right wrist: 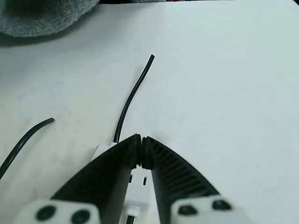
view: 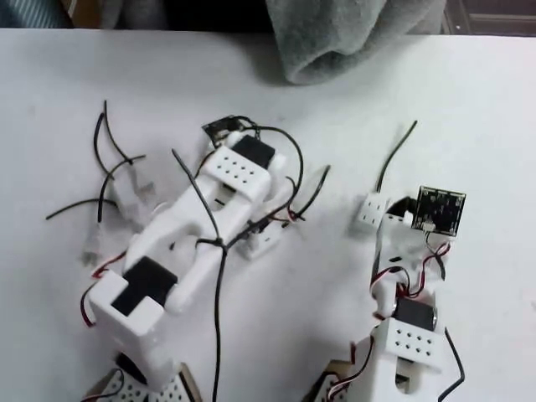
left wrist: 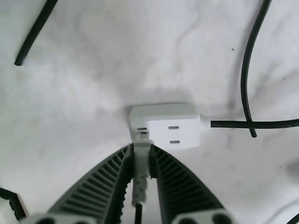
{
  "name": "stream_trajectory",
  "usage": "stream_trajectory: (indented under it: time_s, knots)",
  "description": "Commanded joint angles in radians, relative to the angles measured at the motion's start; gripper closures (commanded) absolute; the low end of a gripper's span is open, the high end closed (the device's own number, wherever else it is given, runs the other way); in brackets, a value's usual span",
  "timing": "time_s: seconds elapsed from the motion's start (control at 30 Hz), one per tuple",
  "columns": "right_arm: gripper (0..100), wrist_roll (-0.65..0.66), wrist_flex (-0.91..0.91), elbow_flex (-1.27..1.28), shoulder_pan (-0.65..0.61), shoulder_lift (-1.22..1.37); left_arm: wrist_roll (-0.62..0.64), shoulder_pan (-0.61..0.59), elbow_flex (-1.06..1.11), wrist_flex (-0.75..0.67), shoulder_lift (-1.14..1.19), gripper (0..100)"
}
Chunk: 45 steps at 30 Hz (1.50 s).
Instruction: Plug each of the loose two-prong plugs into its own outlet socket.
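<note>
My left gripper (left wrist: 141, 150) is shut on a small white two-prong plug (left wrist: 140, 161). The plug's front end touches the slotted face of a white outlet socket (left wrist: 168, 125), which lies on the table with a black wire (left wrist: 252, 124) leaving its far side. In the high view this socket (view: 266, 238) lies beside the left arm (view: 193, 226). My right gripper (right wrist: 140, 150) is shut on nothing, over a second white outlet socket (right wrist: 139, 183), whose black wire (right wrist: 131, 98) runs away across the table. The high view shows that socket (view: 371, 209) at the right.
Loose white plugs (view: 132, 196) with black wires (view: 105, 159) lie at the table's left. A grey cloth (view: 352, 38) rests on the far edge. Loose black wire (left wrist: 247, 70) curls near the left socket. A small circuit board (view: 440, 209) sits on the right arm.
</note>
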Motion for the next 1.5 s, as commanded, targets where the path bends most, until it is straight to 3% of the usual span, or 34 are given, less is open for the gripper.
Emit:
stream_trajectory:
  time_s: [0.0, 0.13, 0.43, 0.83, 1.03, 1.47]
  knots:
    - [97.8, -0.008, -0.019, -0.009, 0.010, 0.002, 0.043, 0.001, 0.032, -0.003, -0.005, 98]
    - [97.8, -0.008, -0.019, -0.009, 0.010, 0.002, 0.129, 0.001, 0.031, -0.005, -0.005, 98]
    - [97.8, -0.008, -0.019, -0.008, 0.010, 0.002, 0.129, -0.062, 0.078, -0.138, -0.005, 98]
    - [97.8, -0.008, -0.021, -0.003, 0.010, 0.001, 0.127, -0.038, 0.097, -0.129, -0.013, 98]
    - [97.8, -0.008, -0.038, 0.002, 0.010, 0.001, 0.126, 0.008, 0.061, -0.048, -0.013, 98]
    - [97.8, -0.008, -0.041, 0.002, 0.010, 0.001, 0.133, -0.028, 0.061, -0.040, -0.008, 98]
